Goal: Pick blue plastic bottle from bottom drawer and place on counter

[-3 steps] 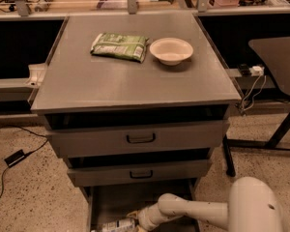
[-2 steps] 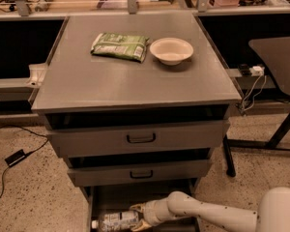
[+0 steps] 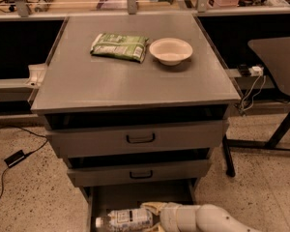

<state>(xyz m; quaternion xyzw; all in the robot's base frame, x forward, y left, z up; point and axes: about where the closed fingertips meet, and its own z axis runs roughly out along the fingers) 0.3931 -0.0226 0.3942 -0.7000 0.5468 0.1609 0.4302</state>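
The blue plastic bottle [image 3: 122, 219] is on its side above the floor of the bottom drawer [image 3: 135, 196]. Its long axis is running left to right, with the cap pointing left, away from the gripper [image 3: 152, 209]. The gripper is sitting at the bottle's right end; how far it is parted, or whether it is gripping, I cannot tell. The counter [image 3: 125, 81] is lying well above it.
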